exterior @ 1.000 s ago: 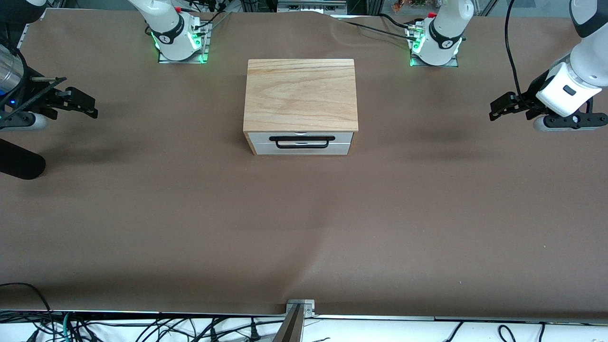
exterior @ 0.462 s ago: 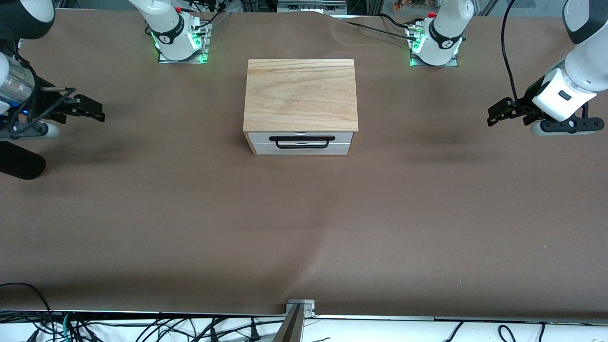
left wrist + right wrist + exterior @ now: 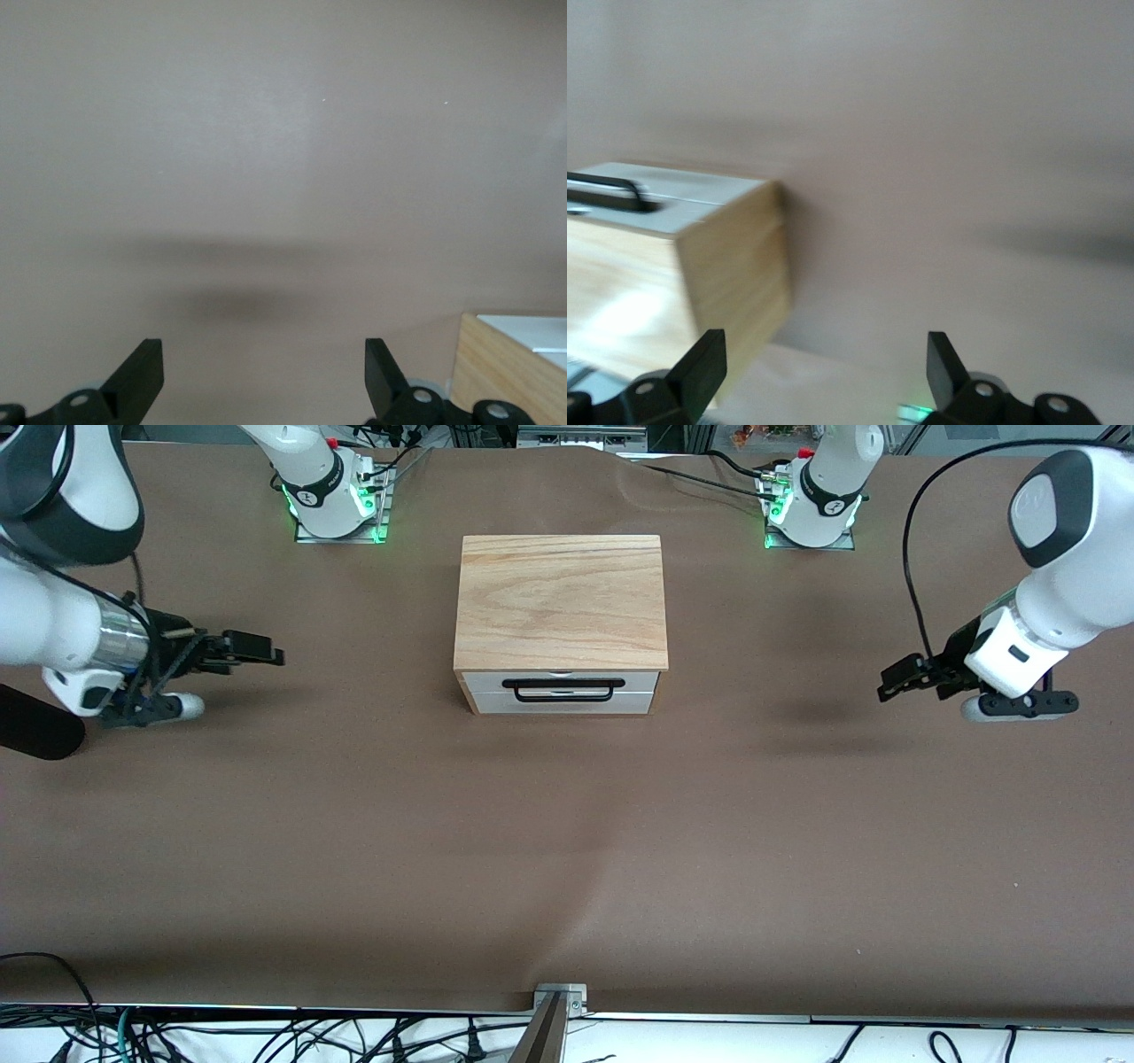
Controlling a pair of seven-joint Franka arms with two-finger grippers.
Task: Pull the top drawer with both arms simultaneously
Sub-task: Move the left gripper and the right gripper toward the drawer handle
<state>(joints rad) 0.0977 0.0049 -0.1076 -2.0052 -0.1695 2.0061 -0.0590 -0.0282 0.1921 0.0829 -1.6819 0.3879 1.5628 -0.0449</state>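
The top drawer [image 3: 484, 682] is shut in the cabinet; its white front faces the front camera, with a long black bar handle [image 3: 567, 699]. My right gripper [image 3: 266, 654] is open and empty, hanging over bare table toward the right arm's end, well apart from the cabinet. My left gripper [image 3: 893, 678] is open and empty over the table toward the left arm's end, also well apart. In the right wrist view the open gripper [image 3: 824, 365] faces the cabinet's side [image 3: 735, 266], with the handle [image 3: 607, 190] showing. In the left wrist view the open gripper [image 3: 263, 376] faces bare table, with a cabinet corner [image 3: 509, 367] at the edge.
The cabinet's light oak top board [image 3: 560, 598] stands mid-table between the two arm bases [image 3: 332, 496] [image 3: 815, 500]. A brown mat [image 3: 567, 841] covers the table. A black cylinder [image 3: 35, 731] lies at the right arm's end.
Both grippers have moved in toward the cabinet from the table's ends and down in the front view. The drawer has not moved.
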